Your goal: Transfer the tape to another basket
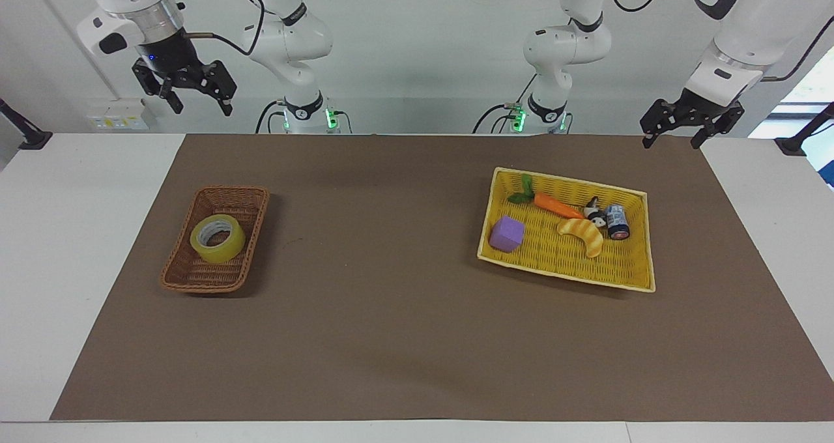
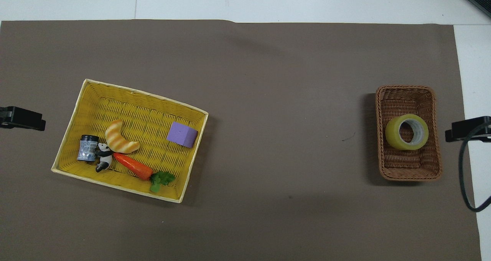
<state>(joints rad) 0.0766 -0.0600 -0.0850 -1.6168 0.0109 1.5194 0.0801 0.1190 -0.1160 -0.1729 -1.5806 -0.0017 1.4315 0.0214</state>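
The worktop (image 1: 39,247) is carrying a wide brown mat (image 1: 391,339), and everything is sitting on that mat.

Toward the left arm's end, the big flat yellow tray basket (image 1: 642,280) is lying slightly askew. It is holding 5 small things: a purple cube (image 1: 507,234) at the corner nearest the mat's middle, a striped croissant toy (image 1: 584,233), an orange carrot toy (image 1: 554,205) with green leaves lying nearer to the robots than the croissant, a little panda figure (image 1: 593,210) and a small dark jar (image 1: 616,221) on its side, the panda touching the jar.

Toward the right arm's end, well apart from the tray, the small brown wicker basket (image 1: 181,277) is standing. The tape (image 1: 217,238) is lying flat inside it, hole upward, around the middle of the basket's floor, with nothing touching it.

Both arms are waiting, raised at their own ends of the worktop. The right claw (image 1: 193,96) is hanging high above the edge of the worktop at the right arm's end, its fingers spread apart and holding nothing. The left claw (image 1: 671,132) is hovering over the mat's side at the left arm's end, also spread wide and empty.
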